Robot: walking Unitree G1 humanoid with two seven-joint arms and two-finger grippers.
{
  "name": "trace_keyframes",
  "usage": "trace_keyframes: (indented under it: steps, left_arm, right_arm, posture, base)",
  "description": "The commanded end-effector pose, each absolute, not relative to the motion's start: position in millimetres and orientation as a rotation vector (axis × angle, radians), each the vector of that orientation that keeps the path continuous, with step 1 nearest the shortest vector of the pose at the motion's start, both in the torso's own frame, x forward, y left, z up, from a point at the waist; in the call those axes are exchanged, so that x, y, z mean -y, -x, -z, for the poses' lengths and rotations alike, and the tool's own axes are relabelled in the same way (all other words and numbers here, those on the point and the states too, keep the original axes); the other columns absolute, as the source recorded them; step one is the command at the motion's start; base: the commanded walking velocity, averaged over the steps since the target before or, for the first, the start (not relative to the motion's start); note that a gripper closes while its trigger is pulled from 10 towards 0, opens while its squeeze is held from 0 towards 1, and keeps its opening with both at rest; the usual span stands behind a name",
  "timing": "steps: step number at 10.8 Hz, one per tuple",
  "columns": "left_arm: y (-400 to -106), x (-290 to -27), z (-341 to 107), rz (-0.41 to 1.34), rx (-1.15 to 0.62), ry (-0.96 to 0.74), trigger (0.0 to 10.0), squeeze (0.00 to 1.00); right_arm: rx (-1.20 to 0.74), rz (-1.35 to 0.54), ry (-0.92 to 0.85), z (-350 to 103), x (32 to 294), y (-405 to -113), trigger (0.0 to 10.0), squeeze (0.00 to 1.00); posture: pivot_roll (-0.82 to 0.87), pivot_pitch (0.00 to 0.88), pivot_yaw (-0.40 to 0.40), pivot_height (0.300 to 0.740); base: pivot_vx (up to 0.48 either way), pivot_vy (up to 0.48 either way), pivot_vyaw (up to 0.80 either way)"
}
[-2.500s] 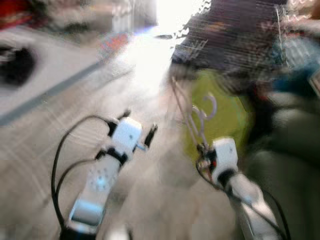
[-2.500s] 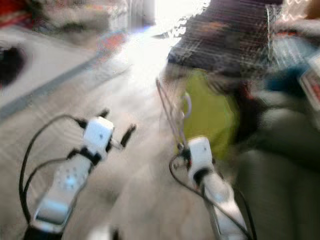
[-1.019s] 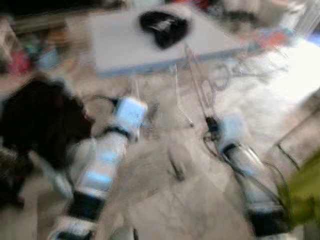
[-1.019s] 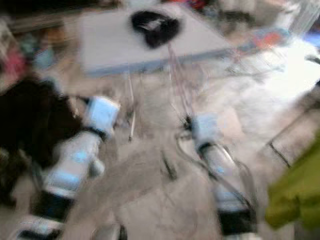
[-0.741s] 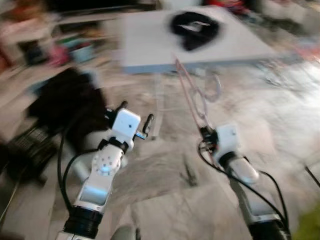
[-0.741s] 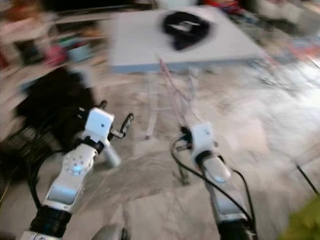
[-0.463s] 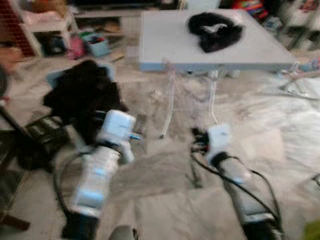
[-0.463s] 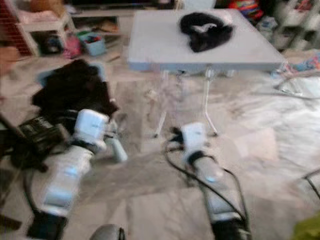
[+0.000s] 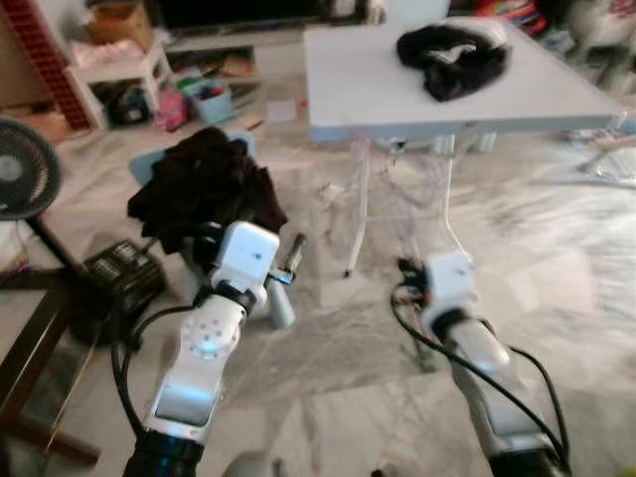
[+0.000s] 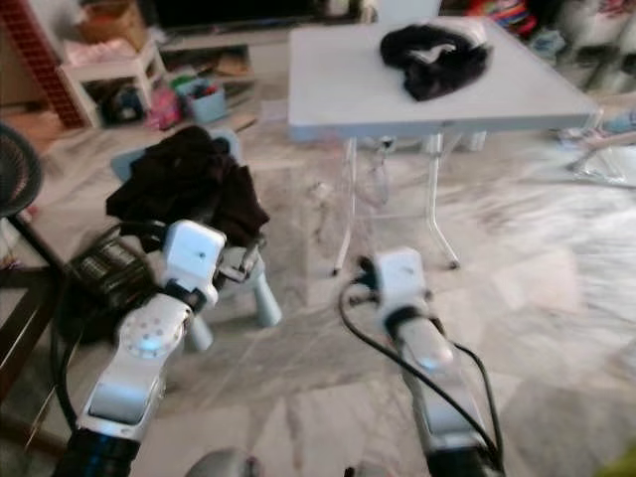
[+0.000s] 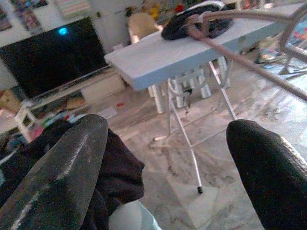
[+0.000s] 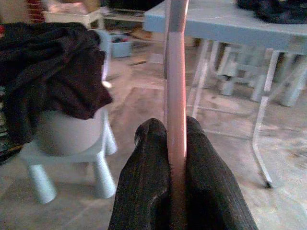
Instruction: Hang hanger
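Observation:
A thin pink hanger (image 12: 175, 72) is clamped between the two black fingers of my right gripper (image 12: 169, 132), and its bar rises straight up from them. In the left wrist view the same hanger (image 11: 240, 57) crosses as a pinkish rod with its hook near the table. In the eye views my right gripper (image 9: 405, 270) is held out low over the marble floor, in front of the table legs. My left gripper (image 9: 280, 258) is held out beside it, open and holding nothing, its fingers (image 11: 62, 177) spread wide.
A grey folding table (image 9: 378, 79) stands ahead with a black garment (image 9: 452, 60) on it. A pale blue stool (image 10: 260, 298) piled with dark clothes (image 9: 204, 184) is at front left. A fan (image 9: 20, 184) and a black box (image 9: 124, 273) stand further left.
The whole view has swung round, from a green garment and wire rack to the grey table and the stool. The right gripper still holds the hanger. The blur has eased.

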State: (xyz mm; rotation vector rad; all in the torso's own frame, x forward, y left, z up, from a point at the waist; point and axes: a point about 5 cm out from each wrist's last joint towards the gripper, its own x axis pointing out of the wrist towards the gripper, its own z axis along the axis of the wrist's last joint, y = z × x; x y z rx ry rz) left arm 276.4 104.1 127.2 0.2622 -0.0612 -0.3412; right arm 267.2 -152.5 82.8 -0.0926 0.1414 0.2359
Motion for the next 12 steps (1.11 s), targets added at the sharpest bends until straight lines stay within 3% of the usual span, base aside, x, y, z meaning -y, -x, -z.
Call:
trace_keyframes:
  steps: [1, 2, 6, 12]
  left_arm:
    - [-276.9, -112.7, -131.1, 0.319, 0.067, -0.281, 10.0, 0.00]
    - [-276.2, -112.9, -131.6, 0.319, 0.072, -0.283, 10.0, 0.00]
    - [-279.2, -120.1, -138.9, 0.306, 0.096, -0.217, 10.0, 0.00]
    - [-278.0, -113.8, -141.9, 0.349, 0.122, -0.179, 10.0, 0.00]
  right_arm:
    - [-0.111, -0.257, 0.085, -89.7, 142.0, -268.2, 10.0, 0.00]
    - [-0.114, -0.255, 0.086, -89.3, 142.1, -267.1, 10.0, 0.00]
    - [-0.076, -0.302, 0.115, -95.9, 137.3, -267.3, 10.0, 0.00]
    - [-0.084, -0.325, 0.142, -94.4, 137.5, -267.0, 10.0, 0.00]
  posture:
    - [-0.04, 0.000, 0.009, 0.740]
    - [-0.04, 0.000, 0.009, 0.740]
    - [-0.04, 0.000, -0.001, 0.740]
    - [-0.05, 0.000, -0.006, 0.740]
  base:
    - [0.000, 0.480, 0.00]
    - [0.000, 0.480, 0.00]
    - [0.000, 0.000, 0.00]
    - [0.439, 0.000, 0.30]
